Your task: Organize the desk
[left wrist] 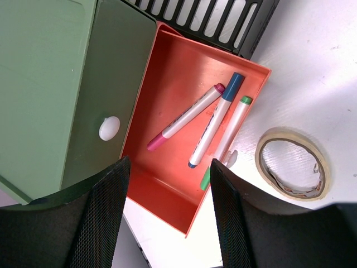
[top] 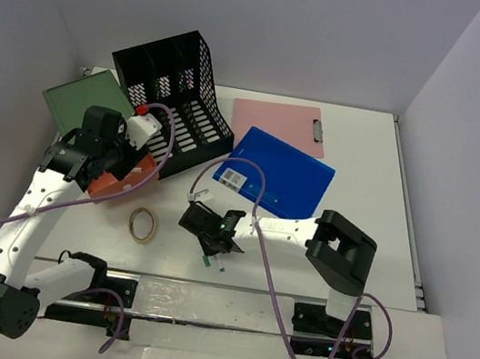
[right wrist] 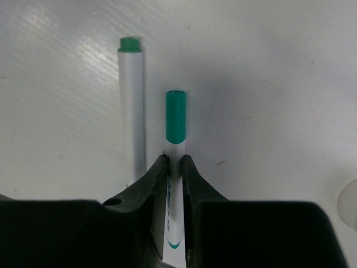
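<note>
Between right pincer (right wrist: 174,166) jaws, green-capped marker (right wrist: 175,118), lower barrel visible.

The top external camera looked down from above and behind the arm bases (top: 331,322), taking in the whole desk (top: 368,155). The left wrist camera hung close over the orange tray (left wrist: 162,187) and tape roll (left wrist: 293,163) toward the desk's left edge — both shared with the overhead view. The right wrist camera sat even nearer, facing a green-capped marker (right wrist: 175,120).
</note>
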Action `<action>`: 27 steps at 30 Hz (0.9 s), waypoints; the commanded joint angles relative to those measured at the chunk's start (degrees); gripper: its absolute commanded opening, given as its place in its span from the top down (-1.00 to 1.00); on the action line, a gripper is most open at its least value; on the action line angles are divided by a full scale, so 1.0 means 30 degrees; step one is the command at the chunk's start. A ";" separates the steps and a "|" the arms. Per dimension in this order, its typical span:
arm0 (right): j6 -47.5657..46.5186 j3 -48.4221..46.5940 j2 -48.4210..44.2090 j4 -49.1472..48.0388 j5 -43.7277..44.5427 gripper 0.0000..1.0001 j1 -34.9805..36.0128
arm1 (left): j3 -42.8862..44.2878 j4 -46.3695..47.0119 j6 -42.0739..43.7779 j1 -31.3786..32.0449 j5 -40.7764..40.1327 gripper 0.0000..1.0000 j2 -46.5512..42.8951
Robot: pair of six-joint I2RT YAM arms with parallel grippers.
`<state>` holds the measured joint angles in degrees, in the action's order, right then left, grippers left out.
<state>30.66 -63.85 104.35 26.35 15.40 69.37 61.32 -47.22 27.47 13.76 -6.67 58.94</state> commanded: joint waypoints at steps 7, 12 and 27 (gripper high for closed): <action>0.0356 0.1245 -0.1663 0.1147 0.1775 1.00 -0.1498 | 0.0360 -0.0283 -0.0454 -0.0045 0.1018 -0.32 -0.0515; 0.0073 0.0983 -0.5717 -0.0412 0.1917 1.00 -0.2074 | 0.1271 -0.0852 -0.0949 -0.0045 0.2441 -0.32 -0.0415; 0.1230 -0.2555 -0.8542 -1.0390 0.1640 1.00 -0.2791 | 0.5310 -0.2692 -0.3116 -0.0045 1.4625 -0.39 -0.0453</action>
<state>31.77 -65.69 74.54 2.75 21.45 61.12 73.31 -55.20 21.78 13.76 20.04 58.74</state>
